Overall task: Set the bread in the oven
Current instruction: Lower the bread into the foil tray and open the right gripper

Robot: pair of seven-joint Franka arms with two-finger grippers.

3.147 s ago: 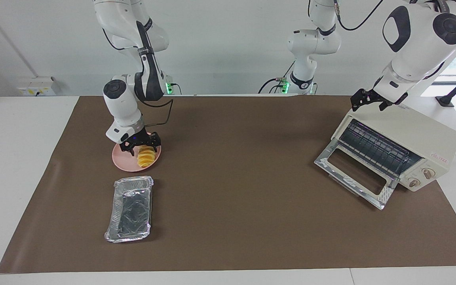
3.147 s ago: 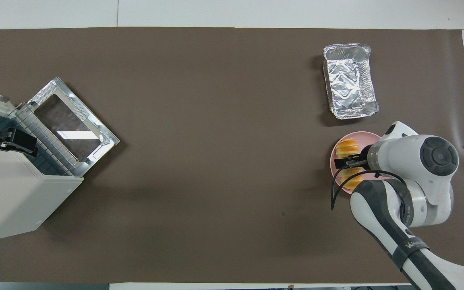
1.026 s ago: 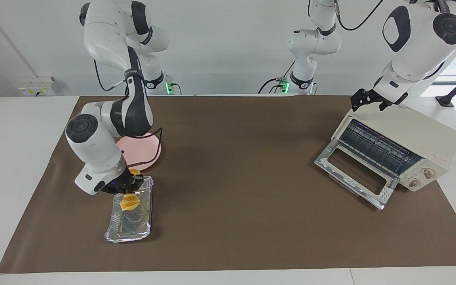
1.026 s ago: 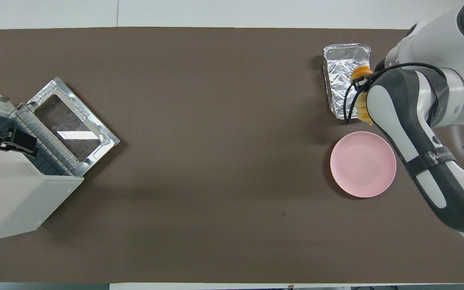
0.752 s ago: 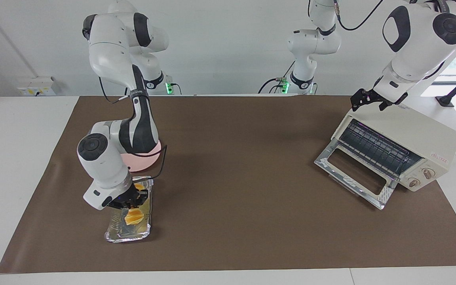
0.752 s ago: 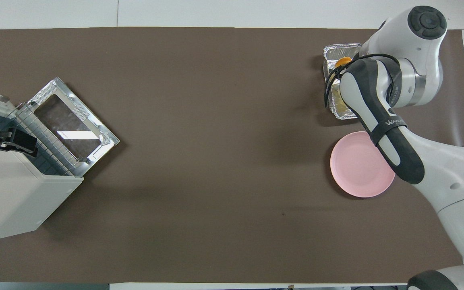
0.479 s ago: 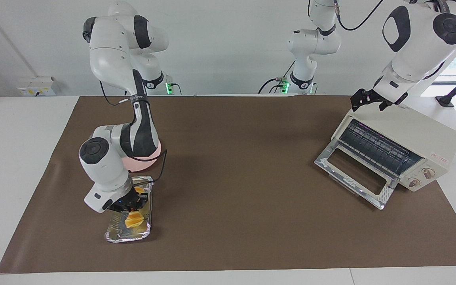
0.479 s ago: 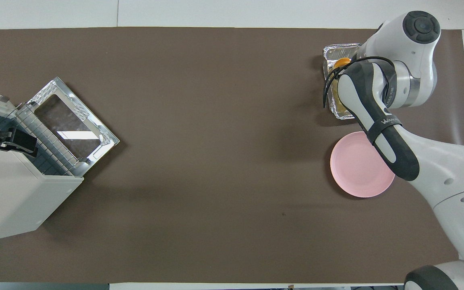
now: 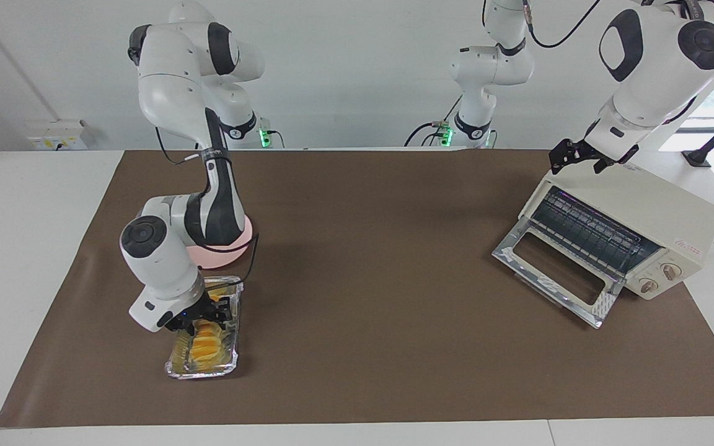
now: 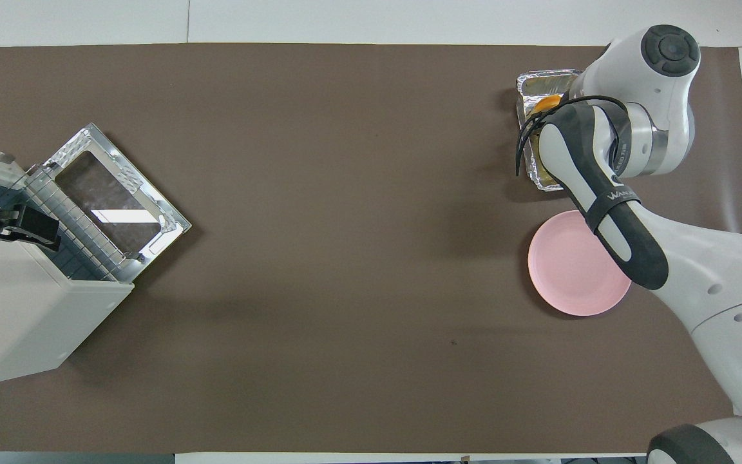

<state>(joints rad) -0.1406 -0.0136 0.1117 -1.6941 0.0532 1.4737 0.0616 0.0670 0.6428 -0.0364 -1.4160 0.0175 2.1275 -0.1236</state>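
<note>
I list: bread (image 9: 204, 342) lying in the foil tray (image 9: 231, 362), my right gripper (image 9: 204, 318) spread wide over it. Pink plate (image 10: 570, 270) beside the tray (nearer the robots). Left gripper (image 9: 576, 158) waits wide open over the oven (image 9: 642, 217), its door down.

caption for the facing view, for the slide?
Right gripper low over the bread lying in the foil tray; left gripper waits over the open oven.

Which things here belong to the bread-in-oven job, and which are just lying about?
In the job:
bread, lying in the foil tray
oven, door down
right gripper, low over the bread
left gripper, open, waiting over the oven's top

Lying about:
pink plate, beside the tray, nearer the robots
</note>
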